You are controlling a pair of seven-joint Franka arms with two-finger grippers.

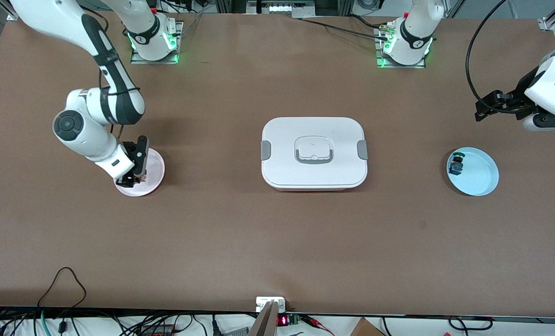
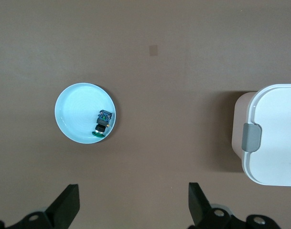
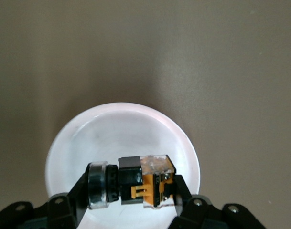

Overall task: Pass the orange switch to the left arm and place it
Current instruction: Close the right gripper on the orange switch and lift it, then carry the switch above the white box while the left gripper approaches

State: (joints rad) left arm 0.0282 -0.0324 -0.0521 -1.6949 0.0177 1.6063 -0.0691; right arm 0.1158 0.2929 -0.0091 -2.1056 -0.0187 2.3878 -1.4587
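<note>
Right gripper (image 1: 137, 176) at frame left is clamped on the orange switch (image 3: 135, 185) above the pink plate (image 1: 153, 179). The box (image 1: 313, 151) sits mid-frame. The left gripper (image 2: 133, 202) waits upper right, jaws apart, near the blue plate (image 1: 480, 179).

Legible markings: none confirmed.
A dark band (image 1: 143, 35) around the lower part of the right arm, in the upper left of the front view, carries small white lettering too fine to read; a like band (image 1: 415, 41) on the left arm, at upper right, is equally unreadable. A small red display (image 1: 282, 320) at the bottom centre edge shows lit segments whose digits cannot be made out.
</note>
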